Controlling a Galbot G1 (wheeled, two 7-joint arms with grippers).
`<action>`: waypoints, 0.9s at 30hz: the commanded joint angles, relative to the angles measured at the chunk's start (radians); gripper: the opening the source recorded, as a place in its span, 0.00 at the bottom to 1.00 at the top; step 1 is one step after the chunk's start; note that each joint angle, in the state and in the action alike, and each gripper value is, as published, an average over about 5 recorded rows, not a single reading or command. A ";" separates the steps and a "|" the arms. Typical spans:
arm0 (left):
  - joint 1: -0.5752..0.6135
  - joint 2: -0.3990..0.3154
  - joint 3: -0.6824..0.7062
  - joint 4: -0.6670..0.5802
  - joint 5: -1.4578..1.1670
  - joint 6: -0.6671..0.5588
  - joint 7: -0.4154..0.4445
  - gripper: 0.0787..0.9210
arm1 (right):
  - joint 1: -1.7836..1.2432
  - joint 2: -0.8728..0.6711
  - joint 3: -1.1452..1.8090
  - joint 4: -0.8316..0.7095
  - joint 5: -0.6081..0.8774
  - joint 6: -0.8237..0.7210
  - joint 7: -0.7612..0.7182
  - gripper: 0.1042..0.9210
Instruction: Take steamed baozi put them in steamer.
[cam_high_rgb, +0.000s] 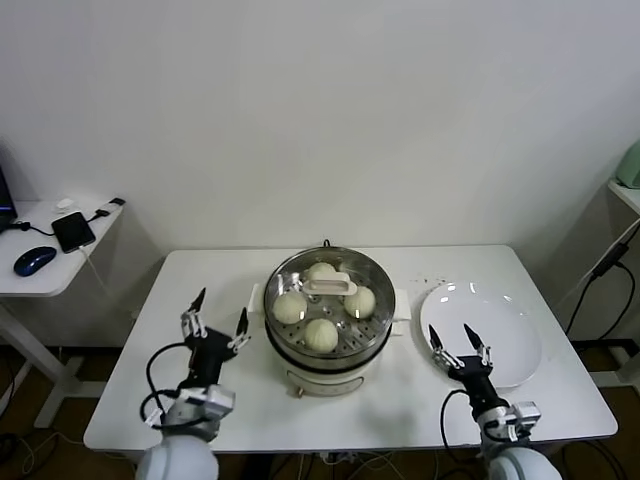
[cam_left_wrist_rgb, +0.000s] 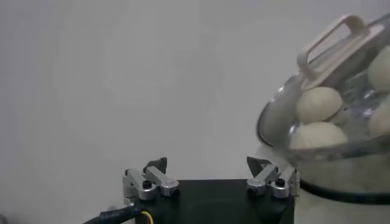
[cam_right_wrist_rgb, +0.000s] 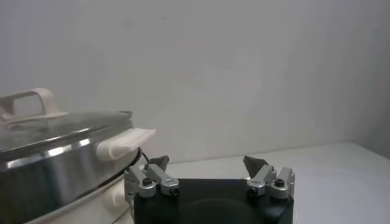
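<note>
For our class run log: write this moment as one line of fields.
baozi: four in steamer | lid: on | plate: bare | left gripper: open, empty | right gripper: open, empty

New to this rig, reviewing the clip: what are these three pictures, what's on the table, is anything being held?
It is a two-armed robot at a white table. The head view looks down from its head camera; the other two come from cameras on each wrist, looking out past the fingers.

The left gripper is left of the steamer; the right gripper is by the white plate. Both are open and hold nothing.

The steamer stands mid-table with its glass lid on. Four buns lie inside on the tray. The plate has nothing on it. A side desk at far left holds a phone and a mouse.
</note>
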 joint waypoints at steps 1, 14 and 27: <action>0.162 -0.005 -0.162 0.060 -0.669 -0.161 0.003 0.88 | -0.079 0.017 -0.012 0.025 -0.002 0.018 0.031 0.88; 0.296 -0.003 -0.067 -0.031 -0.727 -0.004 0.010 0.88 | -0.195 -0.001 -0.010 0.102 -0.076 0.033 0.031 0.88; 0.343 -0.013 -0.064 -0.081 -0.706 0.005 0.002 0.88 | -0.217 -0.016 -0.004 0.144 -0.065 0.007 0.059 0.88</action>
